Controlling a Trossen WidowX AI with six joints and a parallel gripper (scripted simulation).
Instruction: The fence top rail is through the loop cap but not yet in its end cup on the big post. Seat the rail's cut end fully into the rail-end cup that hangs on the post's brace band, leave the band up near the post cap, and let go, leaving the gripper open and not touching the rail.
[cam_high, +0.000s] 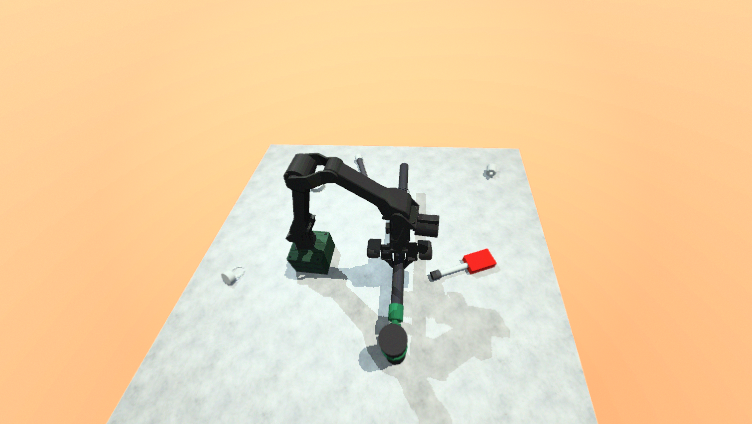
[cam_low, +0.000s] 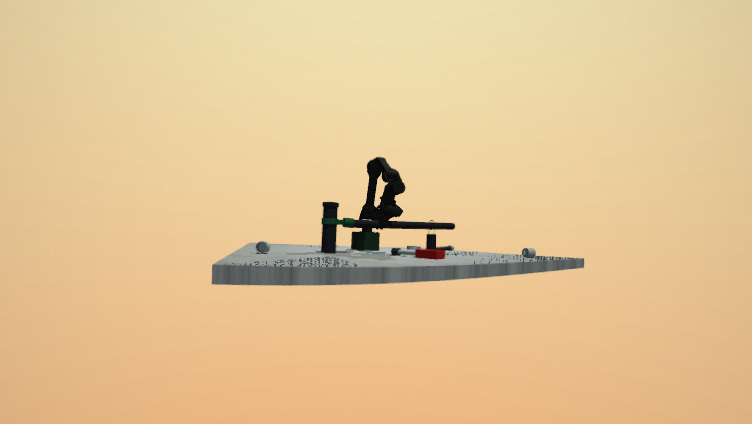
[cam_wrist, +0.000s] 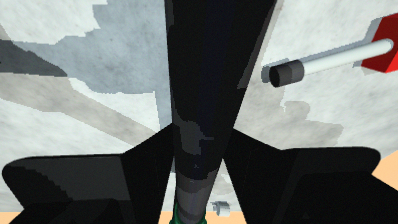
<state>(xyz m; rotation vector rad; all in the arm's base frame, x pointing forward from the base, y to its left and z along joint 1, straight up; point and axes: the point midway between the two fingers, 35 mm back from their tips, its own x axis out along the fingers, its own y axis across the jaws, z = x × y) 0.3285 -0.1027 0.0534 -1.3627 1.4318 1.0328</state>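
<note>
The dark rail (cam_high: 397, 284) (cam_low: 410, 225) (cam_wrist: 210, 65) lies nearly level. Its near end meets the green rail-end cup (cam_high: 396, 311) (cam_low: 348, 222); how deep it sits inside is hidden. The cup hangs on the green brace band (cam_low: 327, 221), high on the big dark post (cam_low: 329, 239), below the post cap (cam_high: 392, 339) (cam_low: 330, 203). The rail's far part passes through the thin loop cap (cam_low: 431, 230) above a short dark post (cam_low: 431, 241). My gripper (cam_high: 398, 259) (cam_wrist: 196, 127) is shut on the rail between its two ends, a finger on each side.
A brush-like tool with a red block (cam_high: 479, 260) (cam_low: 429, 253) and white handle (cam_high: 453, 270) (cam_wrist: 345, 57) lies right of the rail in the top view. White loop fittings (cam_high: 228, 277) (cam_high: 490, 171) lie left and back right. The green arm base (cam_high: 311, 258) (cam_low: 365, 241) stands left of the rail.
</note>
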